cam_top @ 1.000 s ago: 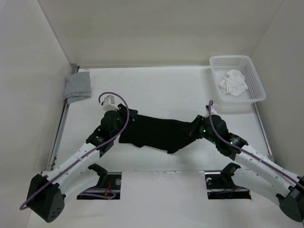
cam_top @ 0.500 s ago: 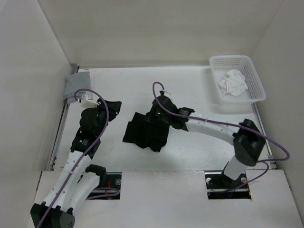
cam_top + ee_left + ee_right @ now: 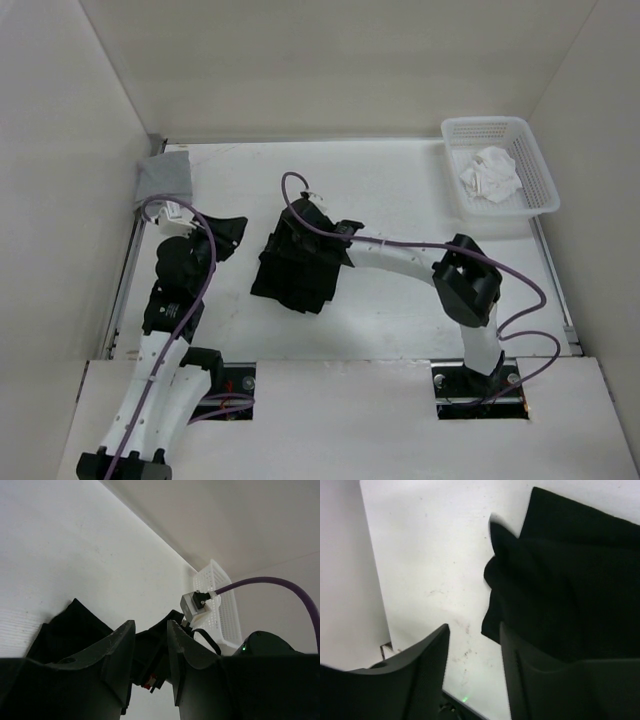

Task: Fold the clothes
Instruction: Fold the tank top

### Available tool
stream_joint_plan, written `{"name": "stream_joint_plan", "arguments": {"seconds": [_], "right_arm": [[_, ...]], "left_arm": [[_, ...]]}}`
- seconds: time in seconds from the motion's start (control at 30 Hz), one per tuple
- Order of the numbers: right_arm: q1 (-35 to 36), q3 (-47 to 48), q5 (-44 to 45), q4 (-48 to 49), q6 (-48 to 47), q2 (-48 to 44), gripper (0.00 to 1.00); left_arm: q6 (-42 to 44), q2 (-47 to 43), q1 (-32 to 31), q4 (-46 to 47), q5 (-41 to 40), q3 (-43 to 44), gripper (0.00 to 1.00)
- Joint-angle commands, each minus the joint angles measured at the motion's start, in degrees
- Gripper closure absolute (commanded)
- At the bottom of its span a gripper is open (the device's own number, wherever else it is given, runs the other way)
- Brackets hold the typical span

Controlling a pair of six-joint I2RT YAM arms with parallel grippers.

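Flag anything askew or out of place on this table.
The black garment, left of centre on the table, lies skewed to the table edges, its layers stacked unevenly with ragged corners poking out. Nothing spilled or damaged shows.

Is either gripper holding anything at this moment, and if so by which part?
Nothing is held. The right gripper is open over the black garment's edge. The left gripper is open, apart from it.

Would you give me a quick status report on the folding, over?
Left gripper open, empty, apart from the black garment. Right gripper open at its edge, gripping nothing. Garment lies in a folded heap. Nothing blocking it.
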Motion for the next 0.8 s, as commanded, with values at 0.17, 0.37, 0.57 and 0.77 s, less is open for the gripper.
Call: {"name": "stream_joint_plan", "arguments": {"seconds": [0.17,0.37,0.57,0.77], "right_arm": [[-2.2,-12.3,-2.4,12.3,-3.3,-15.2,0.56],[-3.8,-28.6,0.7,14.1,-5.1,-22.7,0.99],[-4.2,-36.5,3.1,15.9,-8.3,-25.2,1.00],[-5.5,-31.4,-0.6,17.0,-12.1,-17.6,0.99]], "left_arm": [[-2.5,1.0,-4.9,2.6,0.8,-4.8,0.70],[-3.3,14.8,-19.4,14.2,-6.3,-7.0,0.71],[3.4,34.7,-27.1,16.3,-14.6,-1.6,0.98],[6.5,40.6,-30.2,10.1,-25.2,0.8,0.97]]}}
